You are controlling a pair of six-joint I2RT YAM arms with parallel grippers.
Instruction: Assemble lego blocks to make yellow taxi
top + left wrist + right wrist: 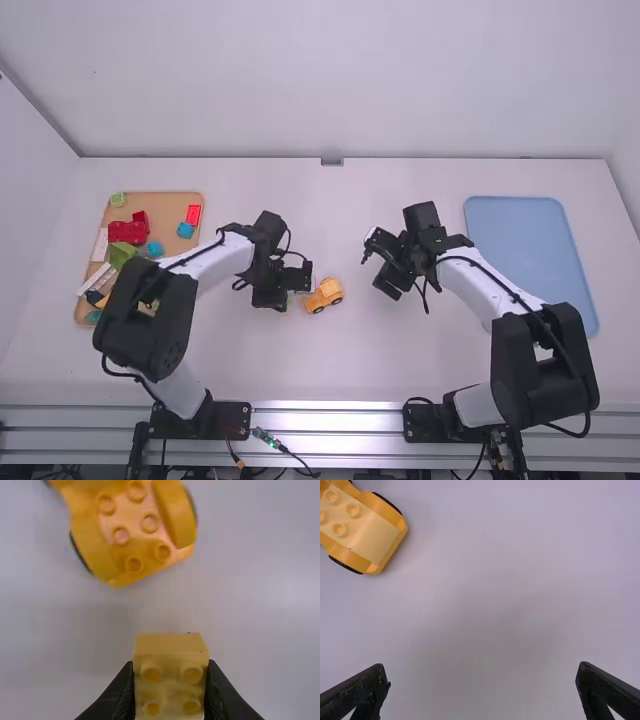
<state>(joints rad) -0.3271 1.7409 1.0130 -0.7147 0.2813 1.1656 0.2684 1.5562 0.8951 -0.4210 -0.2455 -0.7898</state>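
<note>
Near the middle of the table in the high view, the yellow car base [324, 295] stands on its wheels. My left gripper [291, 298] is just left of it. In the left wrist view that gripper [170, 695] is shut on a yellow block [171, 652] with studs, held apart from the car base [135, 535]. My right gripper [377, 272] is a short way right of the car. Seen from the right wrist, the gripper [482, 677] has its fingers wide apart with nothing between them, and the car base [362, 527] lies beyond them.
At the far left of the high view, a brown tray [170, 205] holds several loose blocks, among them a red block [126, 232] and a blue block [185, 230]; the left arm partly covers it. A blue tray [520, 235] lies at the right, beside the right arm.
</note>
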